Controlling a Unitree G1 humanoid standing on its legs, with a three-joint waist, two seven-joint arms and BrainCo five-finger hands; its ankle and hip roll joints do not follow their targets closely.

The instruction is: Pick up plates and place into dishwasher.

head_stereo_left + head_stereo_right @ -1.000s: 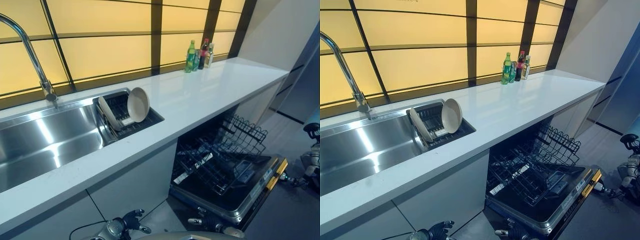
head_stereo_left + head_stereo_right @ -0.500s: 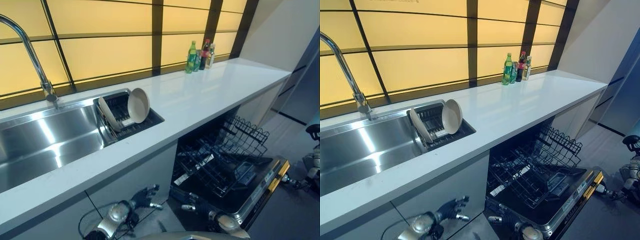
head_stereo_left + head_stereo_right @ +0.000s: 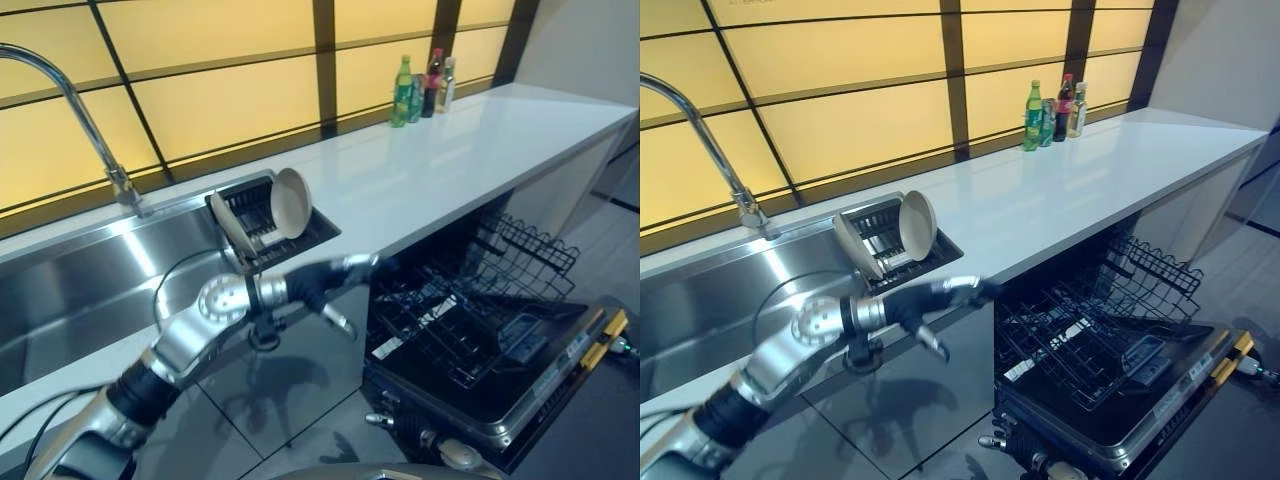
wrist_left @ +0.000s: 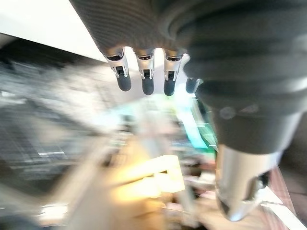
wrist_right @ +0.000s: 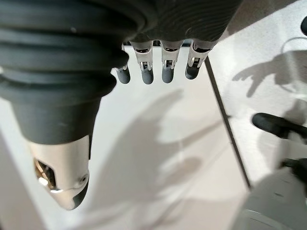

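The sink [image 3: 70, 290] and tap [image 3: 85, 120] are at far left. Next stands the rack [image 3: 300, 232] with two plates [image 3: 288, 203] on edge, leaning, rims upward. The left hand [image 3: 320, 285] is raised in front of the counter [image 3: 450, 170] edge, just below and in front of the plates, fingers [image 4: 146, 79] relaxed and holding nothing. It is the nearer hand. The right hand [image 5: 163, 67] hangs low, fingers loose, empty. At right the dishwasher [image 3: 480, 330] stands open, its basket pulled out. Bottles [image 3: 420, 85] are far behind.

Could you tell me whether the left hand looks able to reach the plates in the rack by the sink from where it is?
Probably yes: the left hand is raised at the counter edge just below the plates, open, with nothing between.
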